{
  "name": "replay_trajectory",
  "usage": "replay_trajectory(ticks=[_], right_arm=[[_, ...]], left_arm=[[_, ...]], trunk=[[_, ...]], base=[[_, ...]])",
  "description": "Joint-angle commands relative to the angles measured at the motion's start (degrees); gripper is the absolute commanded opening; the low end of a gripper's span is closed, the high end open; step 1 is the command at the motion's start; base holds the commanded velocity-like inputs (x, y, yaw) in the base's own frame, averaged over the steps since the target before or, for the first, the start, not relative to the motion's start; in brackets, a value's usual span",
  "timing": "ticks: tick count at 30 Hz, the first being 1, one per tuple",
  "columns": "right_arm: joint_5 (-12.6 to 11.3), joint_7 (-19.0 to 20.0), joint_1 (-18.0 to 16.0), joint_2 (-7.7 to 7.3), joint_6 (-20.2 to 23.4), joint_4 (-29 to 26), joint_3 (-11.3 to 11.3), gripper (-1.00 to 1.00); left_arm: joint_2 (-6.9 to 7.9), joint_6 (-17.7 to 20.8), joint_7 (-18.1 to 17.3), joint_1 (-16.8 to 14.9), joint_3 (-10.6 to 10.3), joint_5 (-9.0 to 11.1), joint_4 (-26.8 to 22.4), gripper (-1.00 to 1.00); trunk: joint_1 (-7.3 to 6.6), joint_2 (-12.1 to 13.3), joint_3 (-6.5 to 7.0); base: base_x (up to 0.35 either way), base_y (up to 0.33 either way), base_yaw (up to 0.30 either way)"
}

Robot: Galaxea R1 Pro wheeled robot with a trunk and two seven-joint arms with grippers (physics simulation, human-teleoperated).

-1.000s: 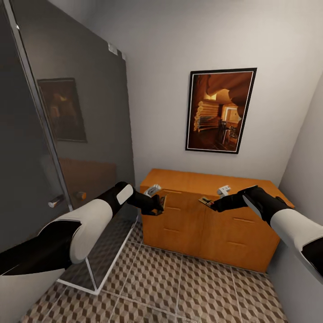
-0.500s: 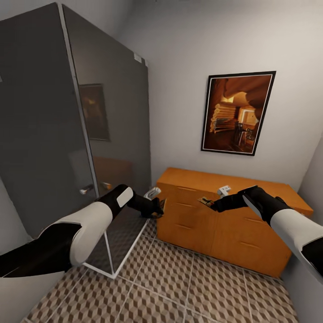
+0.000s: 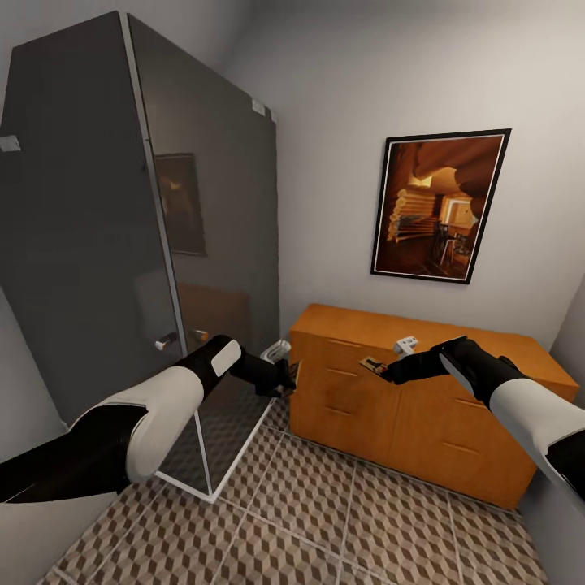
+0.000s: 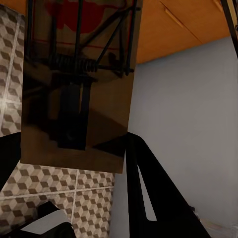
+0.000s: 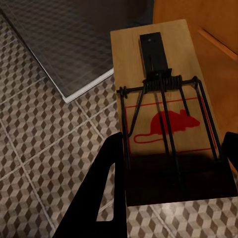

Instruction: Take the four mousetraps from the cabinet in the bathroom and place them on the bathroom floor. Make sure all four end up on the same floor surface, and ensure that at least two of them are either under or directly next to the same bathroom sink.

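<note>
At the bottom of the head view lies the bathroom floor (image 3: 325, 520), cube-patterned tile. Above it, left of centre, the left tool (image 3: 288, 378) is clamped on a mousetrap (image 4: 74, 84), a brown board with a wire spring. Right of centre, the right tool (image 3: 382, 370) is clamped on a second mousetrap (image 5: 166, 124), pale wood with a red mouse print. Both are held above the floor, in front of the orange-brown cabinet (image 3: 406, 406) at lower right. A dark glass shower stall (image 3: 122, 244) fills the left; a framed picture (image 3: 439, 207) hangs at the upper right.
</note>
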Motion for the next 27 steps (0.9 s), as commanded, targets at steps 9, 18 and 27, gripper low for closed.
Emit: replay_trajectory(ticks=[9,18,27], right_arm=[[-0.65,-0.05,-0.07,-0.06,0.46,-0.09,0.33,-1.00],[-0.62,-0.05,-0.07,-0.06,0.49,-0.09,0.33,-1.00],[-0.59,-0.05,-0.07,-0.06,0.50,-0.05,0.33,-1.00]], left_arm=[[0.01,0.18,-0.14,0.39,-0.01,-0.26,-0.02,-1.00],[0.41,0.11,-0.03,1.34,-0.01,-0.32,-0.04,-1.00],[0.69,0.09,0.03,1.44,-0.01,-0.33,-0.02,-1.00]], trunk=[[0.02,-0.10,-0.11],[0.02,-0.10,-0.11],[0.02,-0.10,-0.11]], base=[[0.000,0.000,0.184],[0.000,0.000,0.280],[0.000,0.000,0.289]])
